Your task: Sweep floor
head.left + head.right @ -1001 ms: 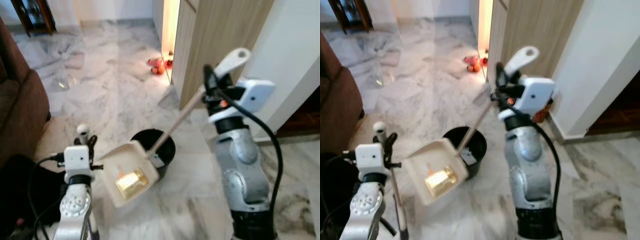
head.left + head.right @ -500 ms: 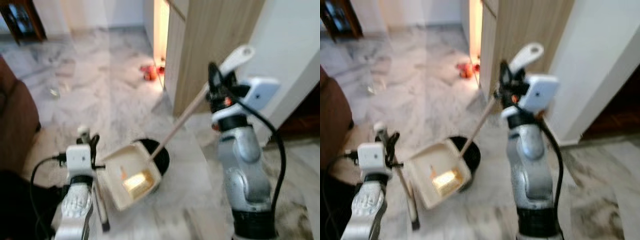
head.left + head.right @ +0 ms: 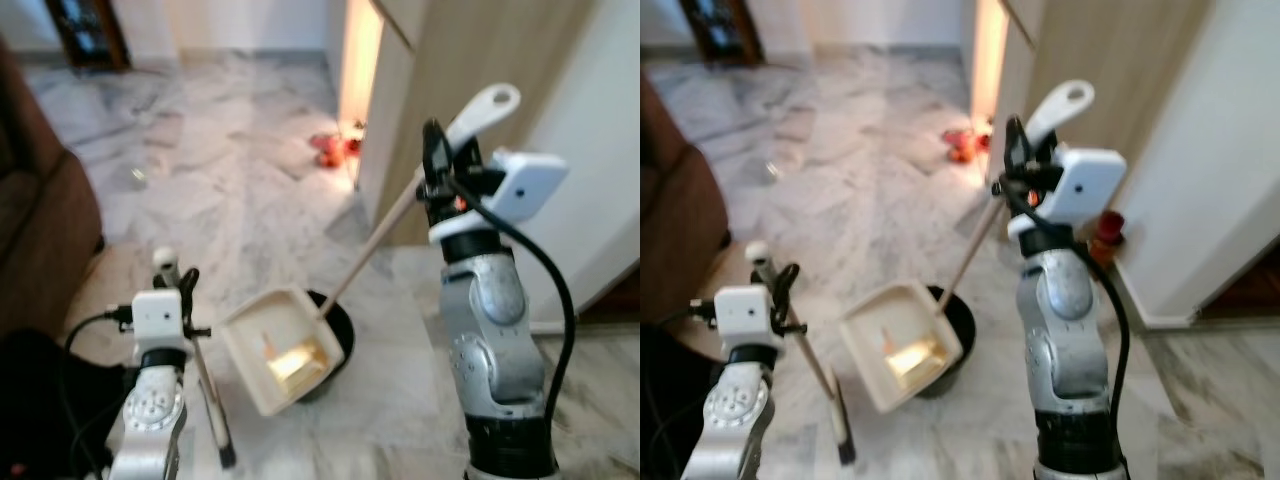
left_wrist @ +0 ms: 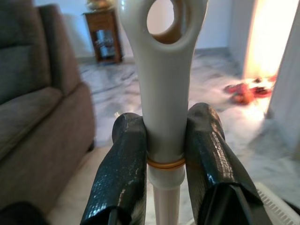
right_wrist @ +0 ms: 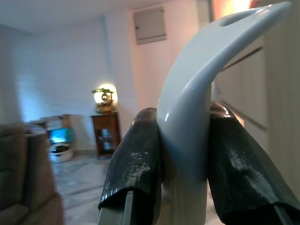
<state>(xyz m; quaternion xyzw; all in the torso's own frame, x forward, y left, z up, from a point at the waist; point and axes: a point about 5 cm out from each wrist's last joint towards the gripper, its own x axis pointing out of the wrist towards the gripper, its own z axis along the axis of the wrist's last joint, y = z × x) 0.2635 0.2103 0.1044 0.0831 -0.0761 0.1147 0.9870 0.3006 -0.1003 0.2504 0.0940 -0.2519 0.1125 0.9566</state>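
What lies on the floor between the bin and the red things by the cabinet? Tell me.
Bare marble floor in the left eye view. The dustpan's long handle crosses above it, from the pan up to the right gripper.

Warm, overexposed light spills from the gap beside the wooden cabinet [image 3: 440, 90], washing the marble floor [image 3: 230, 190] near it. The head views are soft with slight blur. A glowing lamp [image 5: 104, 96] flares; close fingers [image 4: 123, 173] look unfocused.
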